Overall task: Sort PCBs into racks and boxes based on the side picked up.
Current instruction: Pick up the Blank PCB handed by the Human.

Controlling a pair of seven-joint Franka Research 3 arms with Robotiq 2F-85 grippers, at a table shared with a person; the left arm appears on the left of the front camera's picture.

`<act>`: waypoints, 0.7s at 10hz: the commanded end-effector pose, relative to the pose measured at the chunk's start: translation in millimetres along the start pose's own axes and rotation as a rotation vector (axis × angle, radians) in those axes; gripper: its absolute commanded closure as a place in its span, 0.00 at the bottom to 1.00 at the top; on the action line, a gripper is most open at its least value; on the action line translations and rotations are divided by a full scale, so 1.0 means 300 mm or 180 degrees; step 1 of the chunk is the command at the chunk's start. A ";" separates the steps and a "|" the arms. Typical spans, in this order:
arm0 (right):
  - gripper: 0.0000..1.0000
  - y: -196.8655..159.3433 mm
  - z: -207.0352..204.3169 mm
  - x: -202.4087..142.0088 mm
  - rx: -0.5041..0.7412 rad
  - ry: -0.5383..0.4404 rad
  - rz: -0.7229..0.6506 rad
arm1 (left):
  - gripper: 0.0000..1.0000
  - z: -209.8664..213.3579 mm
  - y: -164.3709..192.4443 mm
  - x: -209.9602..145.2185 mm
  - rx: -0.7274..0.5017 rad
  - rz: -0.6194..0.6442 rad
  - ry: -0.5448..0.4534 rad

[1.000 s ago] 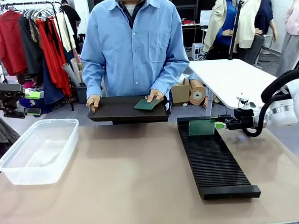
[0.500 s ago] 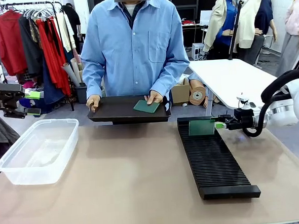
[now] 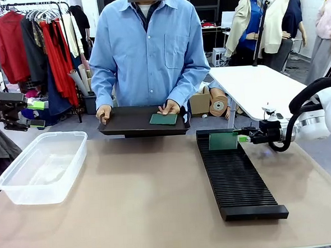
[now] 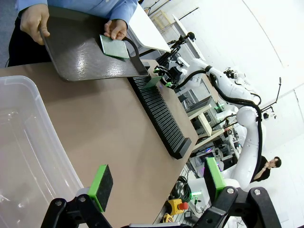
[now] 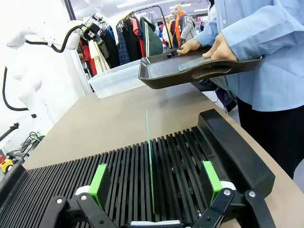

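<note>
Right gripper [image 5: 155, 183] released: green pads wide apart on either side of the standing PCB [image 5: 149, 152], neither touching it. That board is upright and edge-on to the wrist camera, in a slot near the far end of the rack [image 3: 236, 178]. It's thin and flat, with its lighter green face toward the robot in the front view. Rack is long, narrow black plastic, ribbed with crosswise slots, running along the right side of the table [image 3: 142, 209] from far edge toward near edge.

Left gripper [image 4: 156, 183] also open, nothing in it, hanging near the table's far-left corner, apart from the tub [image 3: 42, 168]. Tub is clear translucent plastic with rounded corners and a rim, sitting at the left edge.

In the way: person [image 3: 150, 52] in a blue shirt at the far edge holds a smooth, glossy black tray [image 3: 126, 123] just over the table, right beside the rack's far end. One hand [image 3: 103, 113] grips the tray's rim. Other hand [image 3: 170, 107] has its fingertips on the tray PCB [image 3: 163, 119], which is dark green and lies flat on the tray's right half next to the handle cutout.

Behind: clothes rail [image 3: 31, 36] with red and grey garments far left, white table [image 3: 253, 87] far right, cardboard rolls [image 3: 217, 104] on the floor.
</note>
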State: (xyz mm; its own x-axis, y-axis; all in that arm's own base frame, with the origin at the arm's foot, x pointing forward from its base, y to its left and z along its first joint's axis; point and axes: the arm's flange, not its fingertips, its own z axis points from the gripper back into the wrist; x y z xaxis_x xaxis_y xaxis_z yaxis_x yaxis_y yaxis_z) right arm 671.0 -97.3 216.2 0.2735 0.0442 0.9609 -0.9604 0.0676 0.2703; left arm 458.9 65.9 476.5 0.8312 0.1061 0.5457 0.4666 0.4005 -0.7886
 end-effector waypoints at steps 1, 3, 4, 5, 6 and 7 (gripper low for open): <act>0.00 0.038 0.022 0.096 -0.0035 -0.0079 0.0025 | 0.00 0.001 -0.002 0.001 -0.0008 0.0000 -0.0001; 0.00 0.074 0.042 0.181 -0.0076 -0.0064 0.0132 | 0.00 0.001 -0.002 0.001 -0.0008 0.0000 -0.0001; 0.00 0.098 0.045 0.225 -0.0071 -0.0050 0.0193 | 0.00 0.001 -0.002 0.001 -0.0008 0.0000 -0.0001; 0.00 0.128 0.040 0.261 -0.0077 -0.0030 0.0216 | 0.00 0.001 -0.002 0.001 -0.0008 0.0000 -0.0001; 0.00 0.181 0.029 0.296 -0.0020 -0.0038 0.0099 | 0.00 0.001 -0.002 0.001 -0.0008 0.0000 -0.0001; 0.00 0.242 0.022 0.324 -0.0003 -0.0037 -0.0132 | 0.00 0.001 -0.002 0.001 -0.0008 0.0000 -0.0001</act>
State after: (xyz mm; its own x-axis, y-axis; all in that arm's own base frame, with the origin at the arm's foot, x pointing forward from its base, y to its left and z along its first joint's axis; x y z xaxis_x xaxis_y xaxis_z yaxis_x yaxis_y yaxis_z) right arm 652.8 -104.1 318.5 0.2323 0.0416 0.9718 -0.9709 0.0689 0.2292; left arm 459.0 65.9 476.3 0.8314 0.1061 0.5455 0.4664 0.4004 -0.7888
